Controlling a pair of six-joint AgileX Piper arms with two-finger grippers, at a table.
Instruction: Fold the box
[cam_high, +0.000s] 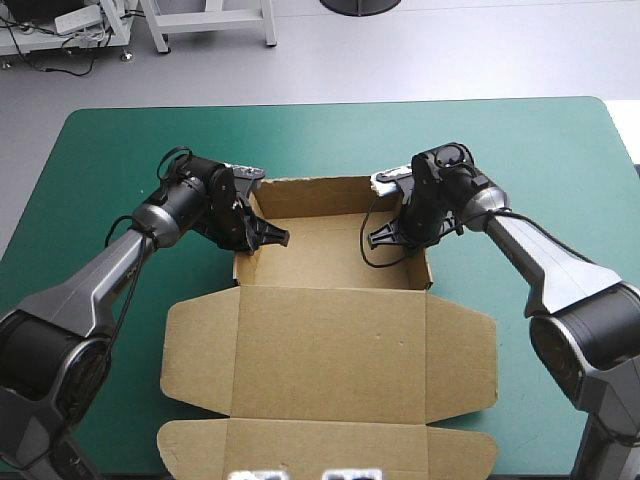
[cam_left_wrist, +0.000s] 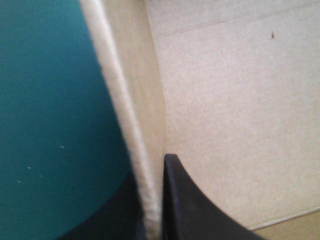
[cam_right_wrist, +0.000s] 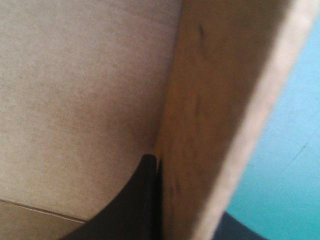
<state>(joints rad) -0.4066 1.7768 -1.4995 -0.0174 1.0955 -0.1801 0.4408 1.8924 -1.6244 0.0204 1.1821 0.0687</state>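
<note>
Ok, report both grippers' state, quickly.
Left gripper: shut on the box, clamping its left wall.
Right gripper: shut on the box, clamping its right wall.

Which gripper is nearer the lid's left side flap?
Left. The left gripper clamps the box by its left wall, just beyond that flap; the right gripper clamps the right wall, across the tray.

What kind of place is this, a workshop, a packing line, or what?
Likely a robotics lab or test bench: a table with a teal-green cover holds a single brown box, its lid flat, and the left tool and right tool are each shut on a raised side wall.
</note>
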